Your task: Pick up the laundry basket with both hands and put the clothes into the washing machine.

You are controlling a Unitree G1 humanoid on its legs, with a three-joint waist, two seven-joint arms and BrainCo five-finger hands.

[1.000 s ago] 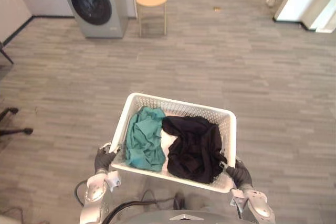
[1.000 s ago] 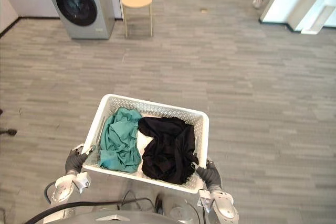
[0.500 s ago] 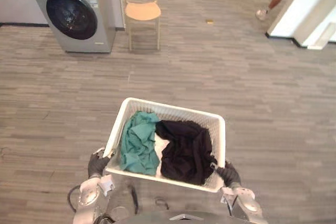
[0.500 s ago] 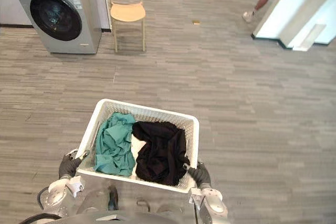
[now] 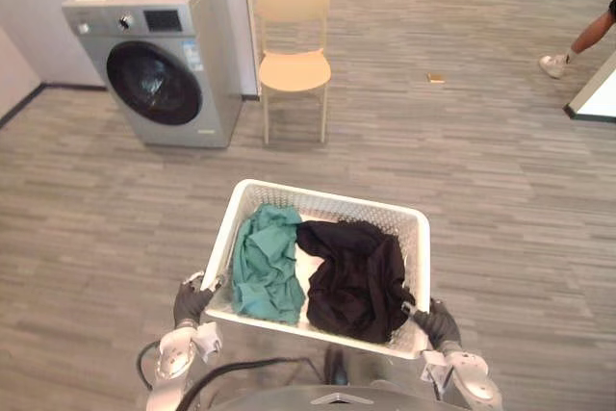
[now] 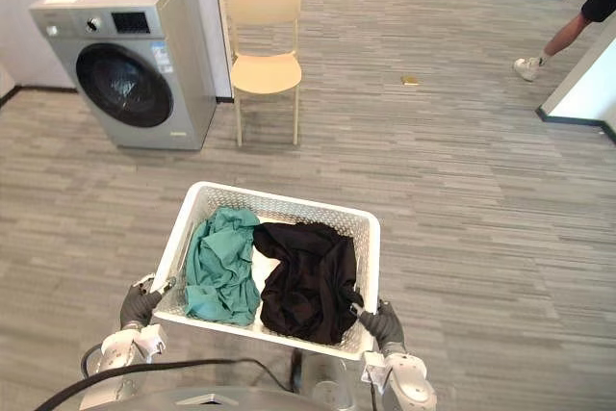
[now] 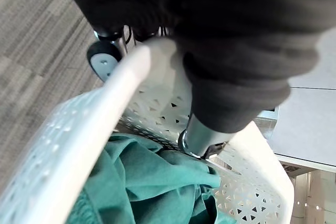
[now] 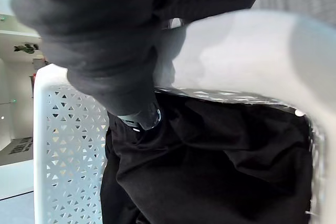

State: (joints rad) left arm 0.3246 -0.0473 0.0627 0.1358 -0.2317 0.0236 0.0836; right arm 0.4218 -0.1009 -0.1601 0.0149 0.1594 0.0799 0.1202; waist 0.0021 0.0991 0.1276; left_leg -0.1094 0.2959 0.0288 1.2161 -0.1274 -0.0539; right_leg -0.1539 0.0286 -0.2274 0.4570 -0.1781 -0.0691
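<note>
A white, perforated laundry basket (image 5: 332, 201) is well apart from the washing machine (image 5: 159, 55), nearer the viewer and to its right. In it lie a crumpled teal garment (image 5: 262, 262) on the machine's side, a black garment (image 5: 358, 276) on the other, and a white scrap (image 5: 308, 265) between. The silver-grey front-loader stands upright with its round dark door closed.
</note>
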